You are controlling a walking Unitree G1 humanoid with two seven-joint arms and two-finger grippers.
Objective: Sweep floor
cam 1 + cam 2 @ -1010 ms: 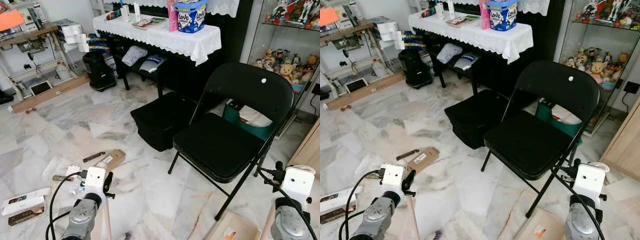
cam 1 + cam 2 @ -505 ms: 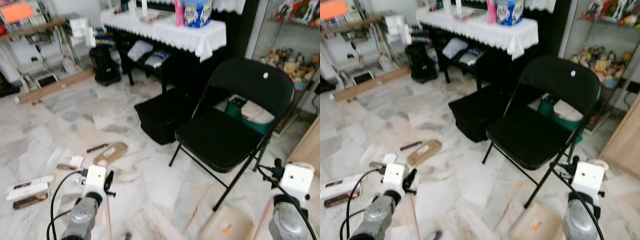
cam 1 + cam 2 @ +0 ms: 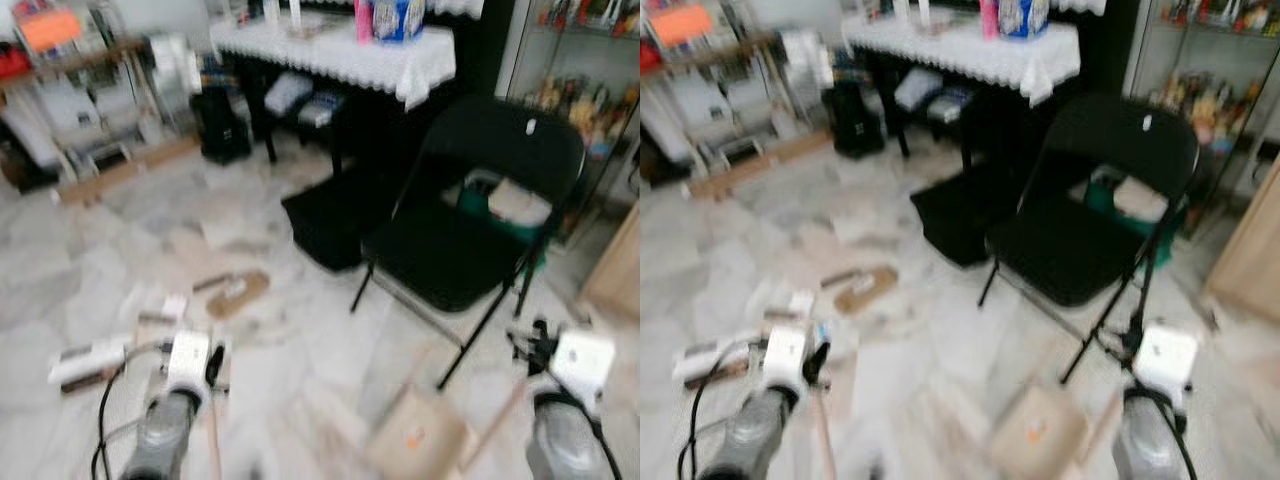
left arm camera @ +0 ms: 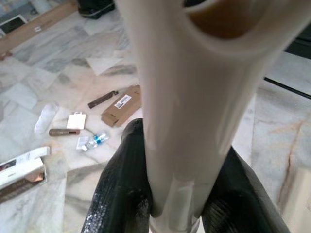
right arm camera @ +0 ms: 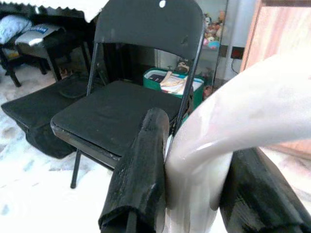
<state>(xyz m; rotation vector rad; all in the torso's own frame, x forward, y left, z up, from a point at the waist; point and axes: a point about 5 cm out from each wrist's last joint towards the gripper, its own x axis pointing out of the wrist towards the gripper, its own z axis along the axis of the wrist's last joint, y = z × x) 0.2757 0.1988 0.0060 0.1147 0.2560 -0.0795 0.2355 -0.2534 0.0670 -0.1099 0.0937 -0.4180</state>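
Marble floor [image 3: 300, 340]: pale and veined, seen blurred in both eye views.
Litter: a flat cardboard box [image 4: 122, 105] lies among small scraps on the floor, with a dark stick [image 4: 102, 99] just beside it and a white carton [image 4: 22, 165] further off.
Left gripper [image 4: 170, 194]: its black fingers [image 4: 121, 194] are clamped on a cream broom handle [image 4: 194, 97], which runs up close past the wrist camera.
Right gripper [image 5: 194, 189]: closed around a cream dustpan handle [image 5: 243, 126] that curves away between the two black fingers [image 5: 141, 170].
Folding chair [image 3: 480, 220]: black, standing ahead on the robot's right.
Black box [image 3: 330, 215]: on the floor, just beside the chair.
Surface [image 3: 340, 55]: draped in white lace, behind the chair.
Dustpan [image 3: 415, 440]: a tan shape low on the floor, too blurred to be detailed.
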